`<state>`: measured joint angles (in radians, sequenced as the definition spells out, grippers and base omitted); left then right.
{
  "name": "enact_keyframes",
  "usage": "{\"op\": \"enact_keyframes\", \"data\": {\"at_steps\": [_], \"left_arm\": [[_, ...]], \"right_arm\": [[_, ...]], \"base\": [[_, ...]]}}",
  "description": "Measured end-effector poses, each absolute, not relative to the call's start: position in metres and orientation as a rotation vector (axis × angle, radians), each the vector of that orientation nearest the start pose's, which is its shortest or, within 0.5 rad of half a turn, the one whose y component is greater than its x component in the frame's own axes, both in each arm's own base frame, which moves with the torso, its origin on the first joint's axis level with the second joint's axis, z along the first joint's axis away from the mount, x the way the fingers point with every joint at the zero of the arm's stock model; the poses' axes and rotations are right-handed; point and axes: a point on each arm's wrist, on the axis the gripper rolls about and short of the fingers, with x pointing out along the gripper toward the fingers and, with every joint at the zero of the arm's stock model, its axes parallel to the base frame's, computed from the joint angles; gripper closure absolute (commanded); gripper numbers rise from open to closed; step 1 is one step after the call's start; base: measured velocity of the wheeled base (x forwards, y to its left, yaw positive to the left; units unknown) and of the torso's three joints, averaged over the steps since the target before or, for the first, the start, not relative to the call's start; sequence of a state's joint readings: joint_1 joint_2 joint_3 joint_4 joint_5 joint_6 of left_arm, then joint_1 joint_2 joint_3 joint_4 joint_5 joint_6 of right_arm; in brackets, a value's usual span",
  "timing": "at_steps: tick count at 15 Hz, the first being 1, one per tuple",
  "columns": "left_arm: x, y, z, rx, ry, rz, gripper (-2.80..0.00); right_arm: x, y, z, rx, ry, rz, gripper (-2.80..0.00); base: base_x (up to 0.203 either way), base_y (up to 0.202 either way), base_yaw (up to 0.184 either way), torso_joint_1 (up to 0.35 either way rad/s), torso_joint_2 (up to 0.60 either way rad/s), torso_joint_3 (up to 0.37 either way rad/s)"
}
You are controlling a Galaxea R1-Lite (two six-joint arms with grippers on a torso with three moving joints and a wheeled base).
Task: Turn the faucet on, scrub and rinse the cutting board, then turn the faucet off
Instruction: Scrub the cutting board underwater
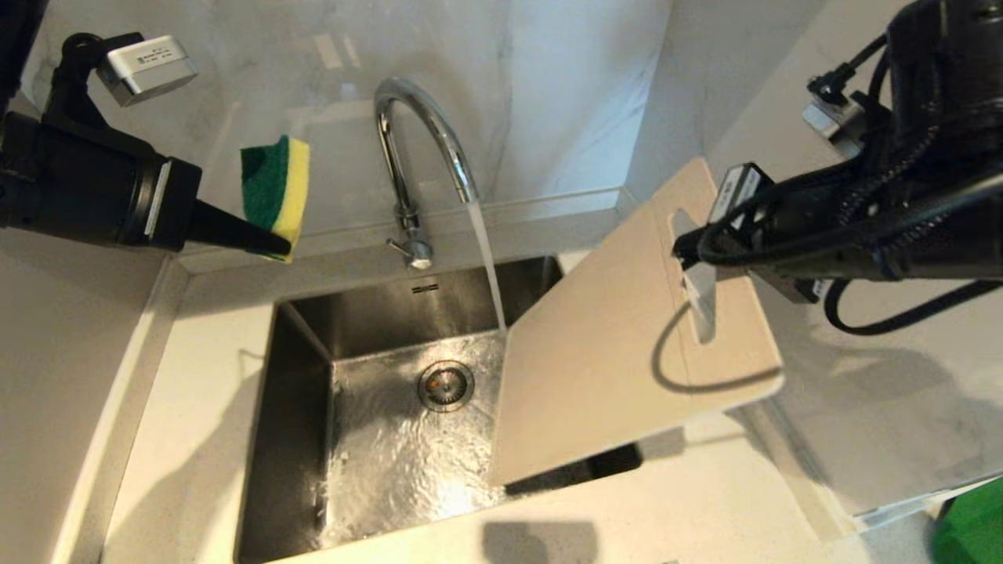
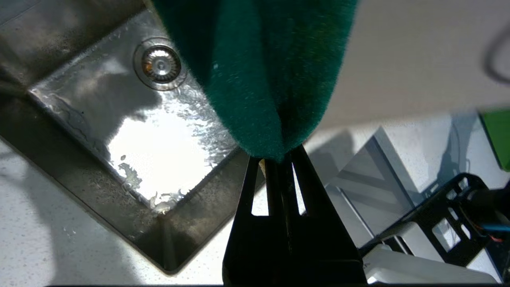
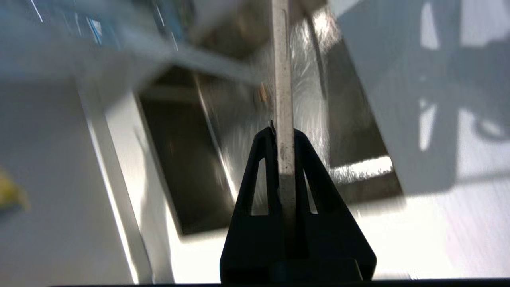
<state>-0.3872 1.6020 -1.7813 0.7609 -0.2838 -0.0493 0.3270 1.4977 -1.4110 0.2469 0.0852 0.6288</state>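
Note:
The chrome faucet (image 1: 427, 141) stands behind the sink and a stream of water (image 1: 487, 262) runs from its spout into the basin. My right gripper (image 1: 683, 252) is shut on the cream cutting board (image 1: 611, 352) at its handle-slot end, holding it tilted over the sink's right side, its upper corner close to the stream. In the right wrist view the board's edge (image 3: 283, 91) sits clamped between the jaws of that gripper (image 3: 283, 133). My left gripper (image 1: 278, 244) is shut on the green-and-yellow sponge (image 1: 276, 188), held up left of the faucet, above the counter; its green face (image 2: 263, 75) covers the upper middle of the left wrist view.
The steel sink (image 1: 302, 368) holds rippling water around its drain (image 1: 445, 385). White counter (image 1: 180, 423) surrounds it, with a marble wall behind. Something green (image 1: 972, 525) shows at the far right below the counter.

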Motion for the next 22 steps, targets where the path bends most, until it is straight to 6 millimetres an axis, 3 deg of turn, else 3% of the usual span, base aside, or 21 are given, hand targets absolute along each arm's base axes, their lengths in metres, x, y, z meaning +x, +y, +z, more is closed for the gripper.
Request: {"op": "enact_keyframes", "data": {"at_steps": [4,11,22], "left_arm": [[0.227,-0.099,0.349,-0.017,0.612,-0.635,0.0],[0.222,-0.097,0.35,-0.02,0.623,-0.633,0.0],[0.217,-0.095,0.343,-0.02,0.649,-0.632,0.0]], "right_arm": [[0.276,0.096,0.35,0.718,0.408,0.267,0.0],[0.309,0.111,0.332,0.757,0.468,0.258,0.0],[0.307,0.119,0.334,0.817,0.476,0.27,0.0]], "base": [[0.0,0.0,0.0,0.0,0.0,0.0],[0.0,0.0,0.0,0.0,0.0,0.0],[0.0,0.0,0.0,0.0,0.0,0.0]]}}
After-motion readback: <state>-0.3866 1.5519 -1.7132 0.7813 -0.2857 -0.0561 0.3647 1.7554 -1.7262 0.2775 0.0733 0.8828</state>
